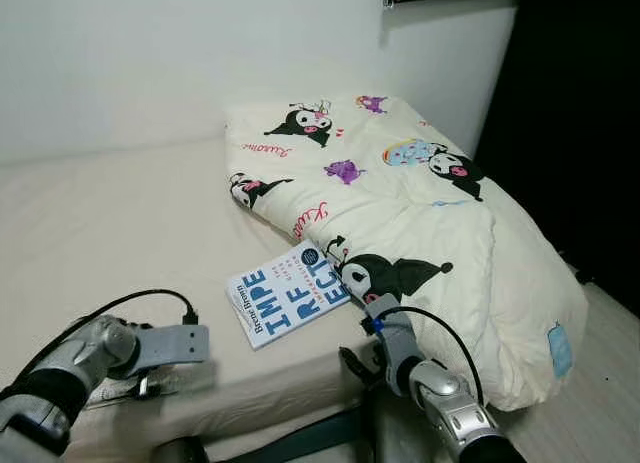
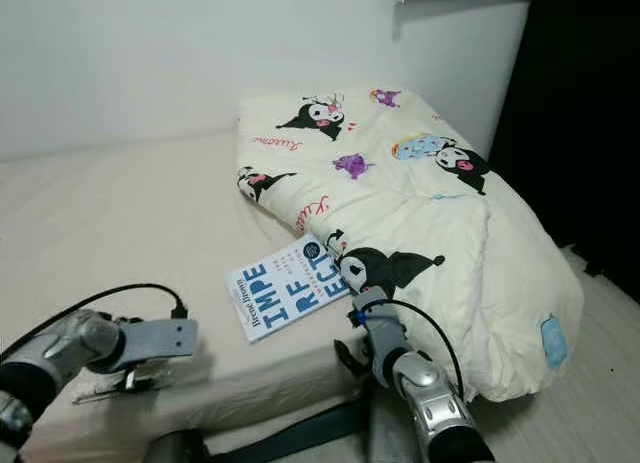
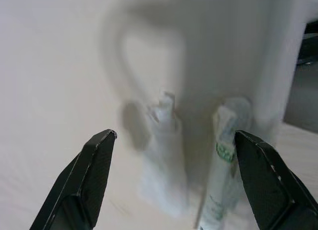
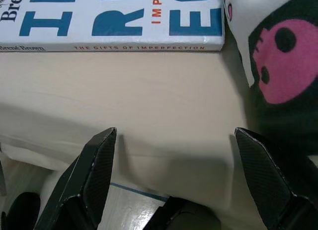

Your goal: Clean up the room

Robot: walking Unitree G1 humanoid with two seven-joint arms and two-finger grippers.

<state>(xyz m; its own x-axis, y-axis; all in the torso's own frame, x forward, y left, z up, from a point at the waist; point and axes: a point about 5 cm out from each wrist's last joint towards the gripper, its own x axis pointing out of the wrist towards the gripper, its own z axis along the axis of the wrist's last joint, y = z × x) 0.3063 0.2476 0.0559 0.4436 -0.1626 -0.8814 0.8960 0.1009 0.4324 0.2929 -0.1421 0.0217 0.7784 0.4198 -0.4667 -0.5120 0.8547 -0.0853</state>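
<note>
Tidying looks barely begun: book (image 1: pixel 290 292) lies on the bed (image 1: pixel 110 213) beside the bunched quilt (image 1: pixel 420 213); right gripper (image 4: pixel 174 180) and left gripper (image 3: pixel 171 180) both spread, empty.

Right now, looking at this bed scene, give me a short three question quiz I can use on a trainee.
1. True or false: the book lies on the bed with one corner against the cartoon-print quilt.
2. Multiple choice: the right claw is A) shut on the book, B) open just short of the book's near edge, C) resting on top of the quilt.
3. Short answer: what lies on the sheet ahead of the open left claw?

Key
1. True.
2. B.
3. Two small pale packets, blurred; one carries green print.
</note>
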